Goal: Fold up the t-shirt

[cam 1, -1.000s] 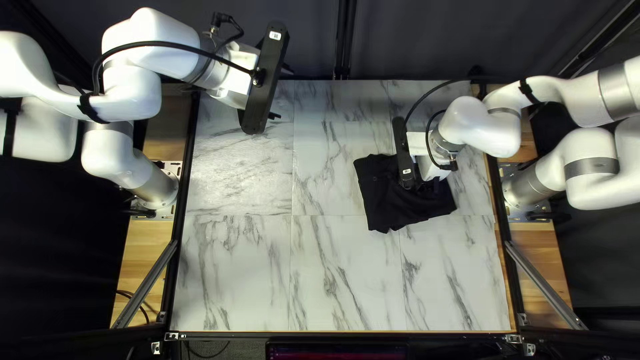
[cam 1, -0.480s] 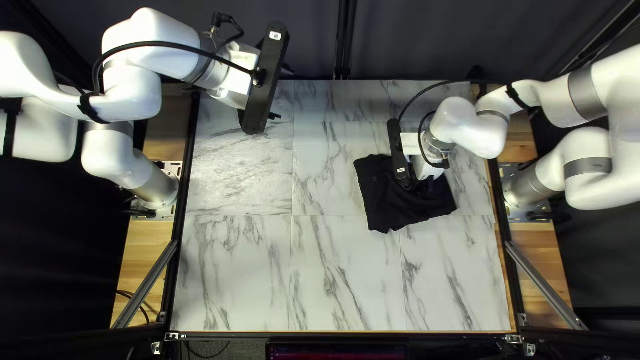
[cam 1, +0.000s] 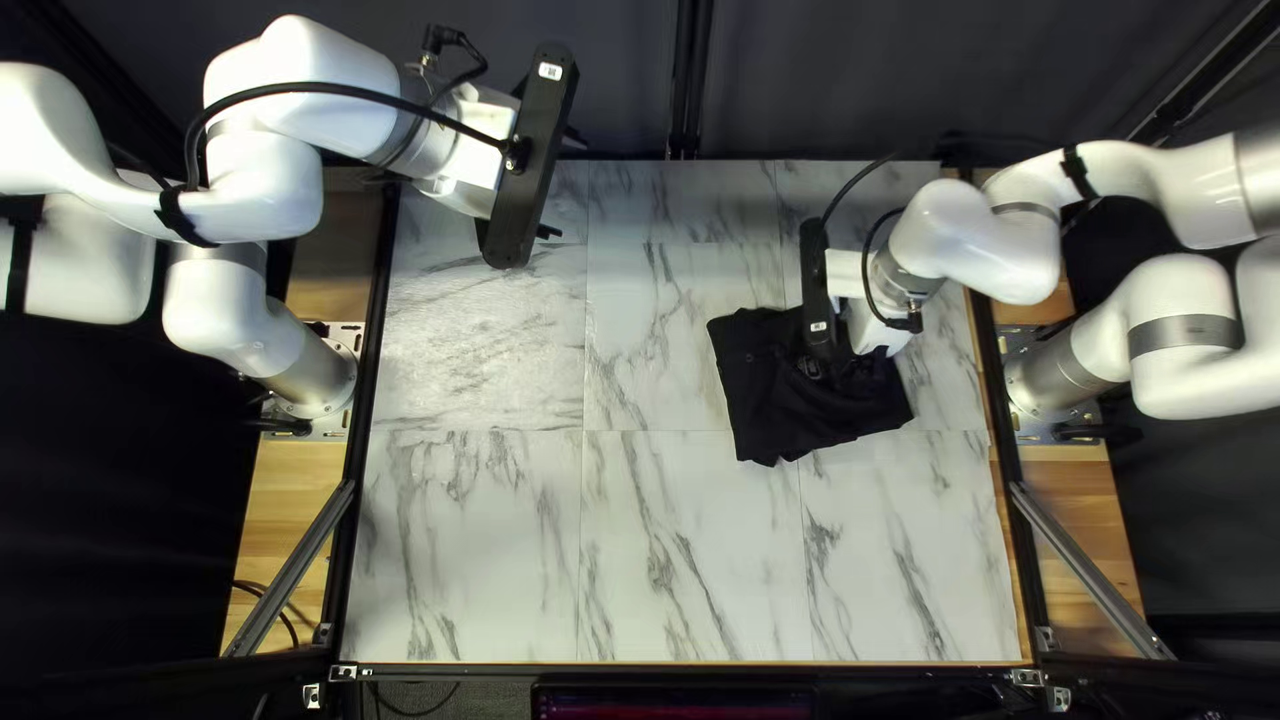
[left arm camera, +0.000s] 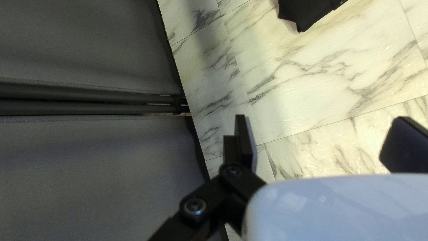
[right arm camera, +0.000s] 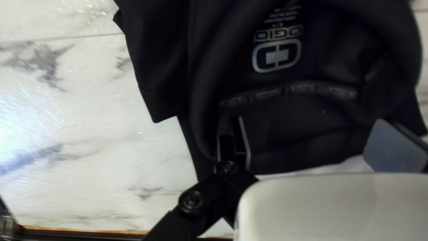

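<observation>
A dark curtain (cam 1: 854, 80) hangs behind the marble-patterned desk (cam 1: 667, 560).
The left gripper (cam 1: 547, 232) has its jaws apart; the right gripper's (cam 1: 870, 334) jaws are spread over a black t-shirt (cam 1: 774, 420).

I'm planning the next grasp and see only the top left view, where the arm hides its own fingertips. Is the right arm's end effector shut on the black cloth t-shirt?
Observer: No. In the right wrist view, the right end effector stands open over the black cloth t-shirt, its two fingers wide apart.

Operator: Which part of the shirt is just ahead of those fingers?

Observer: The inside of the neck, marked by a curved row of small, pale print.

Operator: And the left arm's end effector, is it holding anything?

Observer: No. The left wrist view shows the left end effector open, with no cloth between its fingers.
</observation>
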